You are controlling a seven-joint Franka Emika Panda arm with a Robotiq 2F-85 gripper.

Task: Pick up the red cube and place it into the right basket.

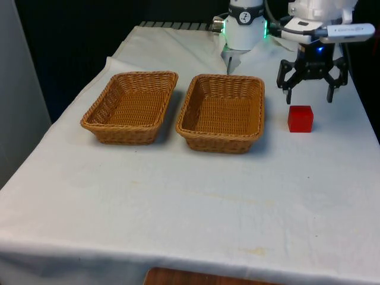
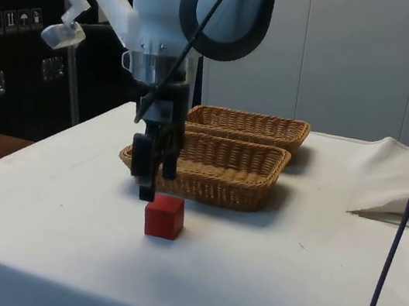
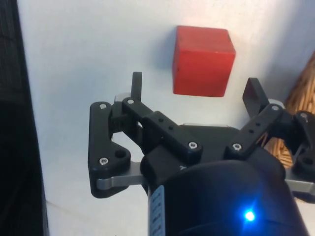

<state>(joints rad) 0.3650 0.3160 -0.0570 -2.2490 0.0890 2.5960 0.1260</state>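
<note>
Red cube under spread tool

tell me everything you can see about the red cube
The red cube is a small solid block, matte red with slightly rounded edges and no markings. It sits flat on the white cloth, beside the basket nearer the front view's right, apart from it. Nothing grips it: the gripper hangs open just above and slightly behind it, fingers clear of its faces.
</note>
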